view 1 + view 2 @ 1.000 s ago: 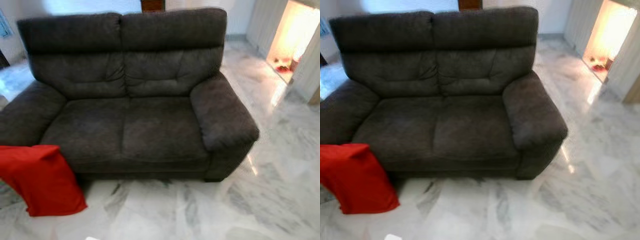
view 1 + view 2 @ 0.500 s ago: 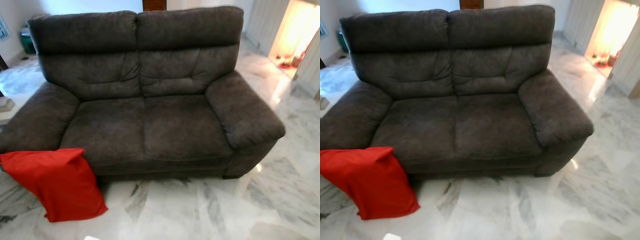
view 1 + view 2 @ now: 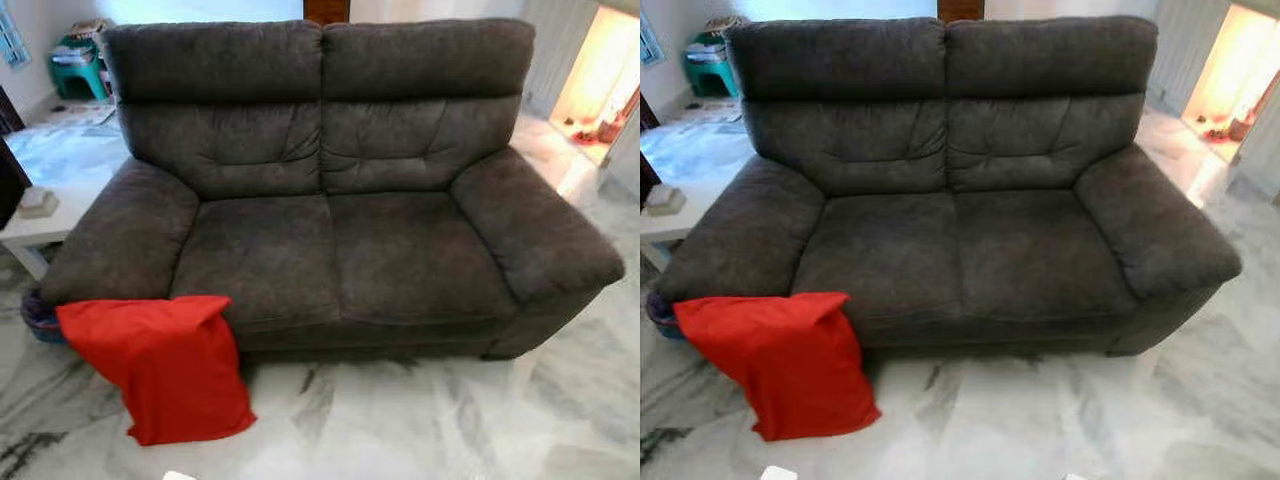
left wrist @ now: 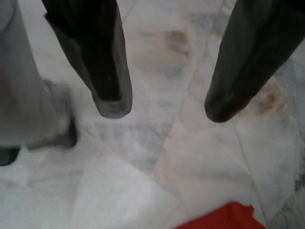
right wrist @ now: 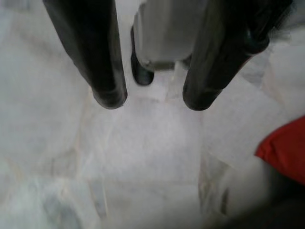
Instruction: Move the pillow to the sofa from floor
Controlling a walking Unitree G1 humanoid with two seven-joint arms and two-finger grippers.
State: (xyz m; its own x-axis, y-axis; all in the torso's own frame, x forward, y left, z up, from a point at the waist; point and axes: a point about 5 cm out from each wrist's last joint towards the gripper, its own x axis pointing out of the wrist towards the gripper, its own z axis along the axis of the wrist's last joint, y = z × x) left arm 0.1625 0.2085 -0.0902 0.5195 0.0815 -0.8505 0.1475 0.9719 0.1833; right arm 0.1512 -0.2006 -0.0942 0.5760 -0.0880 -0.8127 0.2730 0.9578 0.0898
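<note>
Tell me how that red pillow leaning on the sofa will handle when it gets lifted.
The red pillow slumps against the sofa with a creased top edge, so it is probably soft and will sag from a pinch grip. It looks bulky but likely light. Its smooth cloth may slip on the marble floor if pushed.

Both eye views look forward and down from standing height at the sofa (image 3: 330, 200) at twelve o'clock; both wrist views point down, close above marble floor (image 4: 157, 143).
</note>
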